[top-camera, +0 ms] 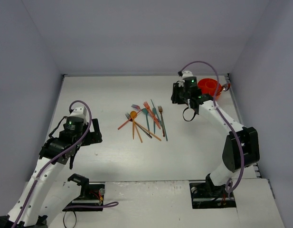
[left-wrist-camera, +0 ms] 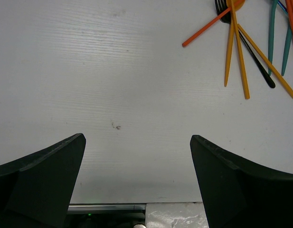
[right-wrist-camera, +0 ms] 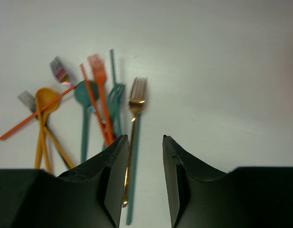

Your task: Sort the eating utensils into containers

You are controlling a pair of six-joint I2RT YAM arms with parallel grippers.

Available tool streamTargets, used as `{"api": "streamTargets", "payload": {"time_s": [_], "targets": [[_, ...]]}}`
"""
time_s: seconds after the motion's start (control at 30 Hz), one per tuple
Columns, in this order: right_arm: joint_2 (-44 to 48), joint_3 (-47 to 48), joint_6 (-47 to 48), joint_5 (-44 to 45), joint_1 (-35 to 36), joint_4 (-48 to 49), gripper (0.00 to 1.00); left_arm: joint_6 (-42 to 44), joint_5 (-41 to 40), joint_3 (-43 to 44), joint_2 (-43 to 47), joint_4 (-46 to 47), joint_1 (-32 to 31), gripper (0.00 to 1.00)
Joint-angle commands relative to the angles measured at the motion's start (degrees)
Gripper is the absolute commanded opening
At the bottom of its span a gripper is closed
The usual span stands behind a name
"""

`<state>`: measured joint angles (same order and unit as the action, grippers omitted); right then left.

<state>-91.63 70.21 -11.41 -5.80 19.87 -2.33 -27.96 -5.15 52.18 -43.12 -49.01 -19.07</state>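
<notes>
Many utensils (right-wrist-camera: pixel 85 93) lie just beyond the parted fingers (right-wrist-camera: pixel 115 171) of the right gripper (right-wrist-camera: pixel 144 138).

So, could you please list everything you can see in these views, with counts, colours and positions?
utensils: roughly a dozen, overlapping so no exact count; orange, teal, gold, metallic; loose pile mid-table
cup: one, bright orange, far right corner
table: one, white
left arm, right arm: two, white and black, near edge
left end effector: one, black, wide open, empty, over bare table
right end effector: one, black, narrowly open, empty, beside the pile
</notes>
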Motion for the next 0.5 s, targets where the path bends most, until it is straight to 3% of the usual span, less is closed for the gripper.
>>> {"api": "streamTargets", "payload": {"time_s": [0.0,0.2,0.47], "targets": [[-2.79,0.82,-3.55,-0.14,8.03,-0.66,0.32,-1.66,1.11,2.13,-1.0,2.35,-0.27,0.91],[-10.51,5.24,-9.9,5.59,15.86,-0.57,0.31,-2.18,1.81,1.87,-1.09,2.26,-0.27,0.91],[-20.92,11.63,-13.44,8.67,18.71,-0.67,0.28,-2.53,2.06,1.51,-0.67,2.24,-0.27,0.91]]}}
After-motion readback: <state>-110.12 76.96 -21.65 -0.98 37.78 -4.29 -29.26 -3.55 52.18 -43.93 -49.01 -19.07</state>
